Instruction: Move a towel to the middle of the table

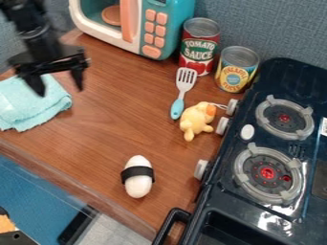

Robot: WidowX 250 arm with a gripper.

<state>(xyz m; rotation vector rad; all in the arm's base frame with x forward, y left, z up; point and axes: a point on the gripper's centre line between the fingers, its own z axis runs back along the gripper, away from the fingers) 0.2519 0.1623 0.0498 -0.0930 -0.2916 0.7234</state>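
My black gripper (62, 91) hangs at the upper left, its two fingers spread apart with nothing between them. Below and partly behind its left finger lies the light blue towel (28, 107), folded and a little rumpled, at the left edge of the wooden table (102, 129). The gripper covers part of the towel's upper right area. Whether the left finger touches the cloth, I cannot tell.
A toy microwave (144, 28) and two cans (199, 45) stand at the back. A spatula (182, 91) and a yellow plush toy (197, 119) lie right of centre. Nearer the front is a white egg-shaped object with a black band (138, 184). A dark toy stove (256, 158) fills the right side.
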